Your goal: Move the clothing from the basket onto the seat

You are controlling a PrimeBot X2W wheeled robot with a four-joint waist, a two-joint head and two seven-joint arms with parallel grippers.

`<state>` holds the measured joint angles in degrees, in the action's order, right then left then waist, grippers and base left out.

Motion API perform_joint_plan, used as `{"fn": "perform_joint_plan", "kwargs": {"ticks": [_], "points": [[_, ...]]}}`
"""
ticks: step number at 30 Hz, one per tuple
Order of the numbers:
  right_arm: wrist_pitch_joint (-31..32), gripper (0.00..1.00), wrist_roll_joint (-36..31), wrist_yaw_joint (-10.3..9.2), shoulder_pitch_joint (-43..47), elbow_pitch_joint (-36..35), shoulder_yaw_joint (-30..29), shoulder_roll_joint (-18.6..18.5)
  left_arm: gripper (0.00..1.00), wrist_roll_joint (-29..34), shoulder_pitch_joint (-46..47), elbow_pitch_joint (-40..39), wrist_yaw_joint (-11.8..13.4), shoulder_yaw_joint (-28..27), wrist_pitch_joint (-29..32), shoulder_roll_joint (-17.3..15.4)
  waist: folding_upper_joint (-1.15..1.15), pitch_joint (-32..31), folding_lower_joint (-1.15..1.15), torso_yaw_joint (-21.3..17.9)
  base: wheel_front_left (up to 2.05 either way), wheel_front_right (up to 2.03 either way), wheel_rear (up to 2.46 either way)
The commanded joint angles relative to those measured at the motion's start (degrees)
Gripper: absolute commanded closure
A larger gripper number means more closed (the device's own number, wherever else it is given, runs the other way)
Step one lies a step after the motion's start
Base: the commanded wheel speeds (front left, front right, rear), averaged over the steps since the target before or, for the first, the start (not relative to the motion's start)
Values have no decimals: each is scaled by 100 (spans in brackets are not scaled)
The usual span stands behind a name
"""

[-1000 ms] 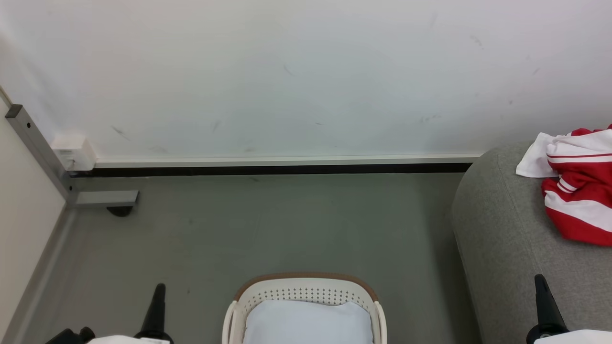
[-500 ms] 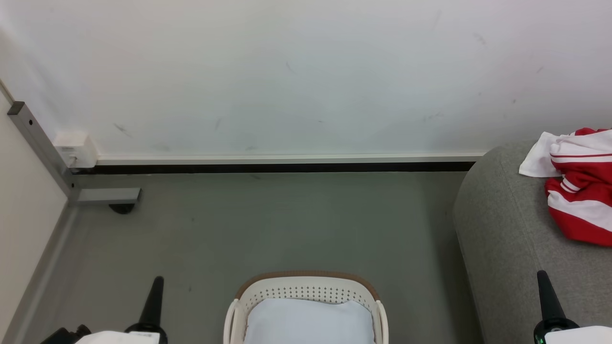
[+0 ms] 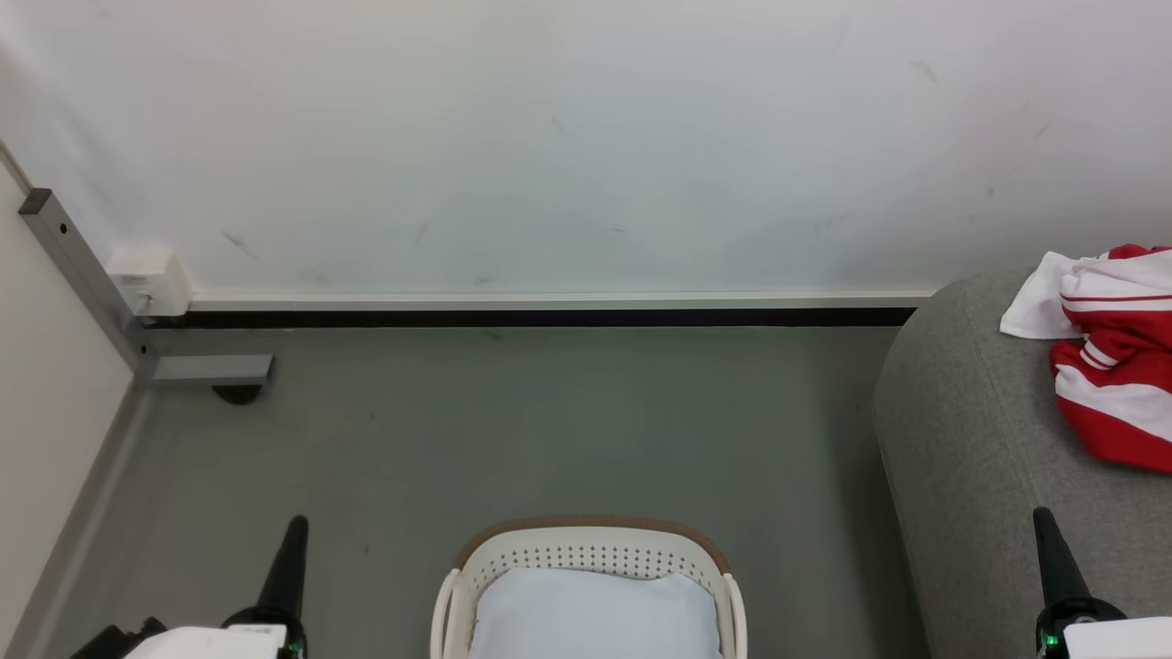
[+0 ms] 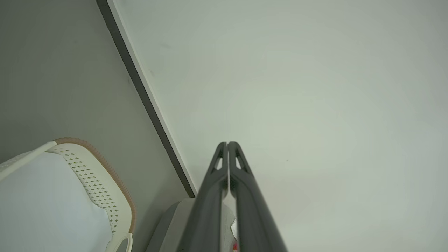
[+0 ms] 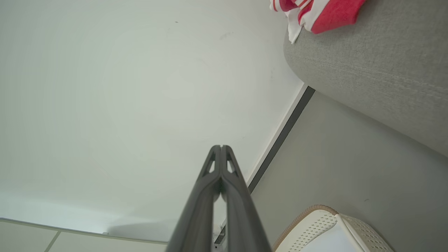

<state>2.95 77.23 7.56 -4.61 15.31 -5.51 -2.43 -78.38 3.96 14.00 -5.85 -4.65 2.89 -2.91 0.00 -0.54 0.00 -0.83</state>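
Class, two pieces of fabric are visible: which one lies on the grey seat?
The red-and-white clothing, crumpled on the seat; the plain pale pad lies inside the basket instead.

Floor [image 3: 568, 421]: open between basket [image 3: 591, 529] and wall [image 3: 586, 137].
Right side: seat [image 3: 961, 439] bounds the passage.
Left corner: metal post [image 3: 87, 275] obstructs.
Basket interior: pale pad [image 3: 595, 613] covers the bottom.

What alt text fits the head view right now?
The red-and-white clothing lies on the grey seat at right; the basket at bottom centre holds a pale cloth pad. Left gripper and right gripper, shut and empty, point forward.
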Motion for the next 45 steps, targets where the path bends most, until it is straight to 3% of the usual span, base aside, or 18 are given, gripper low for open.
{"fn": "perform_joint_plan", "kwargs": {"ticks": [1, 31, 45], "points": [[24, 100, 138, -10, -105, -53, -20, -61, 100, -143, 96, -26, -29, -28, 32, -20, 0, 3, 0, 3, 0, 0, 0], [362, 100, 1472, -14, -189, -145, -113, -66, 100, -1350, 253, 6, -177, -195, 366, -3, 0, 67, 0, 77, 0, 0, 0], [379, 100, 1521, -14, -197, -147, -118, -66, 100, -1435, 257, 8, -185, -203, 387, -2, 0, 72, 0, 83, 0, 0, 0]]}}
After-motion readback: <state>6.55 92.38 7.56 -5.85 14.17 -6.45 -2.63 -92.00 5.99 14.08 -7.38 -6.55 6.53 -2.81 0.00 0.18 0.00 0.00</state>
